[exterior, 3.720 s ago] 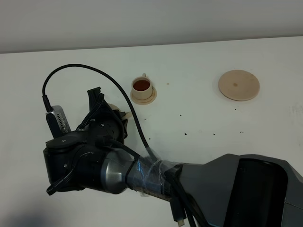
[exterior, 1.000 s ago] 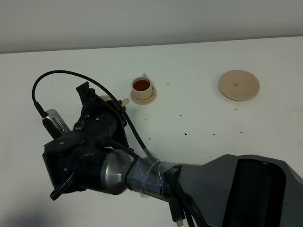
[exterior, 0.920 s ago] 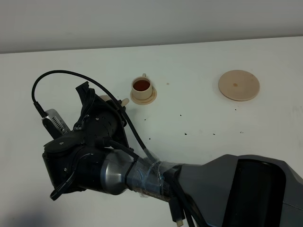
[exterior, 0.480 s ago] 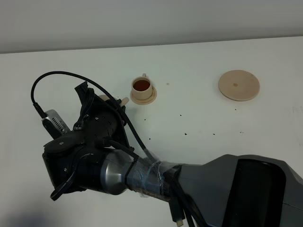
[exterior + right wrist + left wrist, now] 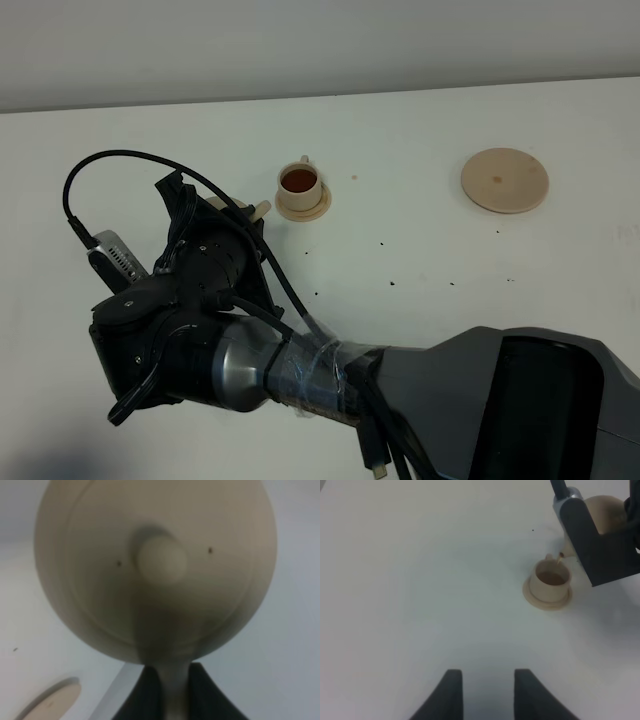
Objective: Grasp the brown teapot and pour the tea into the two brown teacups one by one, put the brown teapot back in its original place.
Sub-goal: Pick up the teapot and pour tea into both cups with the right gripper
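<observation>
Beige-tan teapot (image 5: 155, 570), matching teacups (image 5: 551, 580), saucer (image 5: 505, 180); white table (image 5: 420, 250).

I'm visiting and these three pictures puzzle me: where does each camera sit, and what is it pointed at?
Exterior high: mounted above, looking down on the white table, a filled cup and a round saucer; the right arm fills the foreground.
Left wrist: on the left arm, looking past the open left tool at a second cup receiving tea.
Right wrist: on the right arm, close on the teapot lid; the right tool grips its handle.
Shared: the teapot shows in both wrist views.
</observation>
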`<move>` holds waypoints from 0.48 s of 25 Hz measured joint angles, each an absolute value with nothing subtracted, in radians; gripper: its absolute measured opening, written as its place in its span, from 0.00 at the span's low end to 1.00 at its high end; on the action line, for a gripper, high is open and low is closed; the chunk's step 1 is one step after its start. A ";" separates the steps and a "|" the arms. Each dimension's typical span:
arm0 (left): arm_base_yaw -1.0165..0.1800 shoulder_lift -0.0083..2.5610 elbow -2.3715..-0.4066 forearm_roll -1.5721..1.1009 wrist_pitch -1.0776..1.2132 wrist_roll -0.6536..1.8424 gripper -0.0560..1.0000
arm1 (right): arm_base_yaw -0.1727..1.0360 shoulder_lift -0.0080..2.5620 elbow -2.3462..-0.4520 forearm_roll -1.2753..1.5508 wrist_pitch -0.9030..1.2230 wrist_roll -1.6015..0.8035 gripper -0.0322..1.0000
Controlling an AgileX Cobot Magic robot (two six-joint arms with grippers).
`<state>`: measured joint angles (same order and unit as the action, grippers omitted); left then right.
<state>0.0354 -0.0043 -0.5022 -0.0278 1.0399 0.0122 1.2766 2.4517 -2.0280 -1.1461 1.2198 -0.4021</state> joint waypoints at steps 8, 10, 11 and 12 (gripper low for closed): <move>0.035 -0.004 -0.502 -0.028 1.040 0.012 0.34 | 1.277 2.452 -2.028 -1.152 1.219 -0.421 0.15; 0.035 -0.004 -0.502 -0.028 1.040 0.012 0.34 | 1.277 2.452 -2.028 -1.153 1.219 -0.422 0.15; 0.035 -0.004 -0.502 -0.028 1.040 0.012 0.34 | 1.277 2.452 -2.028 -1.155 1.219 -0.422 0.15; 0.035 -0.004 -0.502 -0.028 1.040 0.012 0.34 | 1.277 2.452 -2.028 -1.155 1.219 -0.422 0.15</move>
